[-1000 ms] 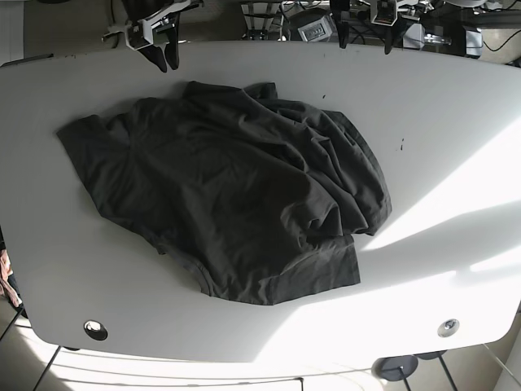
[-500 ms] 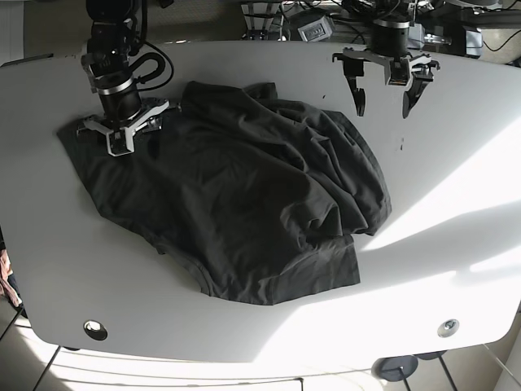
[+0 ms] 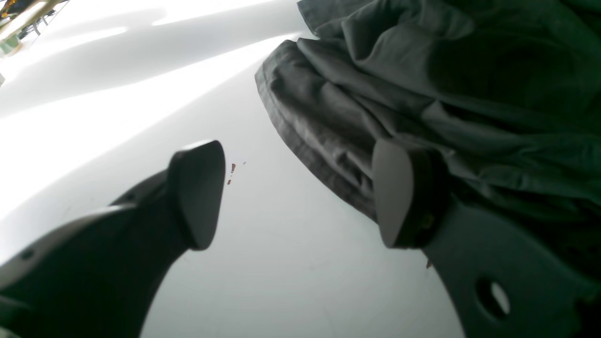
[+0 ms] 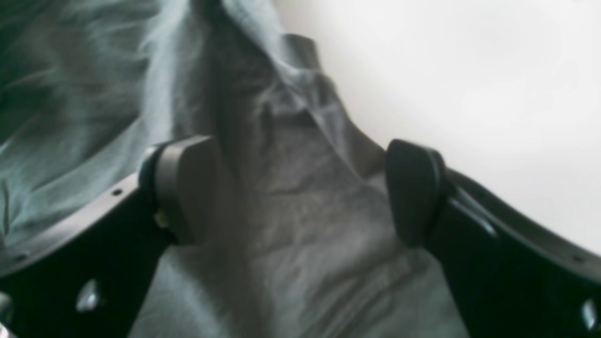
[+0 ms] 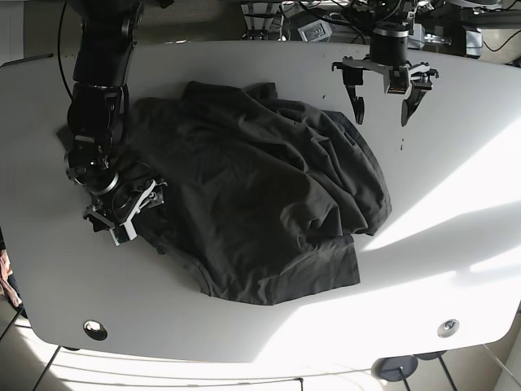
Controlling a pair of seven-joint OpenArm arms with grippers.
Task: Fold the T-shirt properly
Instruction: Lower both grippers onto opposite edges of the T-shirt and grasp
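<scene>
I have the crumpled dark grey cotton T-shirt (image 5: 252, 204) lying in a heap across the middle of the white rounded bench (image 5: 456, 163), nowhere near flat, so I judge we are at the very first step: getting hold of the cloth to spread it out before any fold.

My right gripper (image 5: 122, 208) sits low at the left of the base view, over the shirt's left edge. In the right wrist view its jaws stand wide apart with wrinkled fabric lying between the pads (image 4: 188, 188), nothing pinched. That picture is blurred, so I cannot tell whether the pads touch the cloth.

My left gripper (image 5: 384, 94) hangs at the upper right of the base view, just beside the shirt's bunched upper-right edge. Its jaws are spread wide too; in the left wrist view one fingertip (image 3: 392, 192) sits over the rolled hem and the other over bare bench.

Next, I think, each gripper needs to come down and close on a single layer at its edge, then draw outward.
</scene>
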